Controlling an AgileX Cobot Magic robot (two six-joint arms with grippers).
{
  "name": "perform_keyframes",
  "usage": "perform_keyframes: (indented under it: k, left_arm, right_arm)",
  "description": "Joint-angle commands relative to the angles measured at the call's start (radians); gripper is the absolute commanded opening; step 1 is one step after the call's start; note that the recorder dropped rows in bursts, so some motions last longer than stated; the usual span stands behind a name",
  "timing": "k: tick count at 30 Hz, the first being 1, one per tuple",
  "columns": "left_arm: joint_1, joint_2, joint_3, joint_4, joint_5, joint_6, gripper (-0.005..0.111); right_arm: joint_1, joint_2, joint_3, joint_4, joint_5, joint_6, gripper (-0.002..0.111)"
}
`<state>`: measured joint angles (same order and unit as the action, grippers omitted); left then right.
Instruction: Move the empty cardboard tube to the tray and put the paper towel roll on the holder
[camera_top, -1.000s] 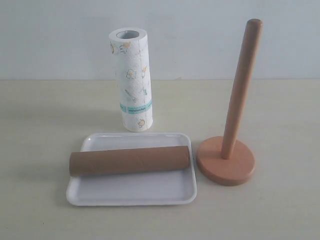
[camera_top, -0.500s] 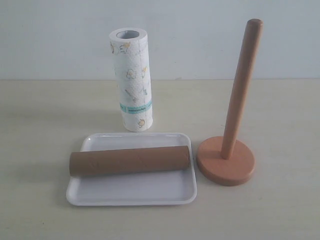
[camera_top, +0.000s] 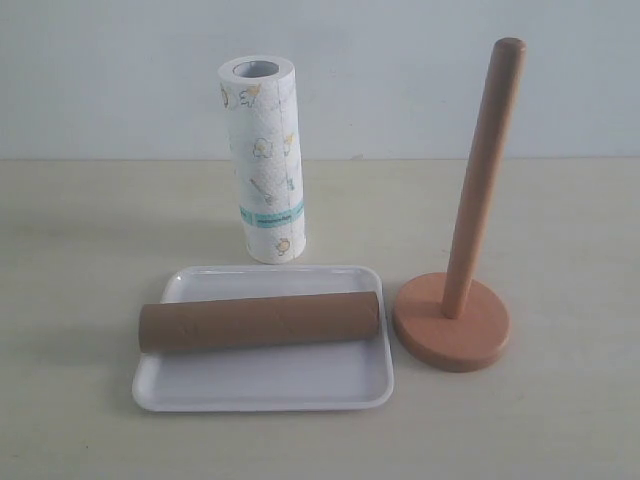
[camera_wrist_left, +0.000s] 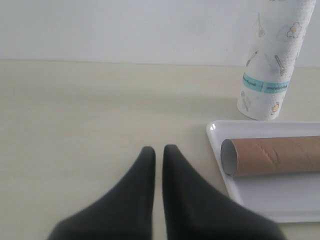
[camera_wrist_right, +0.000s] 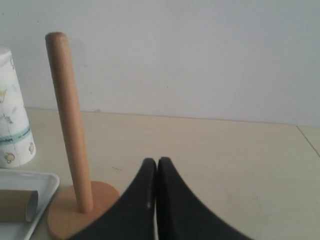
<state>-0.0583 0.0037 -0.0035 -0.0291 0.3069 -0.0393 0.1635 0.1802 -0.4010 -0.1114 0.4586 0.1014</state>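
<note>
One empty cardboard tube (camera_top: 260, 321) lies on its side across the tray (camera_top: 262, 388), lengthwise along the tray's long axis. Seen from the exterior view, its left end overhangs the left rim and its right end reaches the right rim. The tray rests flat on the pale table (camera_top: 80, 250).

The paper towel roll (camera_top: 262, 160) stands upright on the table just behind the tray's far rim, apart from the tube. The holder (camera_top: 452, 328) stands just beside the tray's right edge, its pole bare.

The left gripper (camera_wrist_left: 158, 149) is over bare table well away from the tube's open end, clear of the tray. Its fingers are drawn together with a thin slit between them and grip nothing. The right gripper (camera_wrist_right: 152, 161) is well away from the holder's base, its fingers pressed together and empty.
</note>
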Motion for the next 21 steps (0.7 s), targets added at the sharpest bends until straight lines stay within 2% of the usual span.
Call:
perform_keyframes:
  k: [1, 9, 21]
  left_arm:
    - [0.002, -0.004, 0.003, -0.011, -0.001, 0.003, 0.005]
    - [0.002, -0.004, 0.003, -0.011, -0.001, 0.003, 0.005]
    - [0.002, -0.004, 0.003, -0.011, -0.001, 0.003, 0.005]
  right_arm:
    - [-0.004, -0.01, 0.069, 0.001, -0.045, -0.031, 0.0]
    - [-0.004, -0.121, 0.225, 0.001, -0.123, -0.144, 0.0]
    - [-0.004, -0.18, 0.401, 0.111, -0.176, -0.137, 0.0]
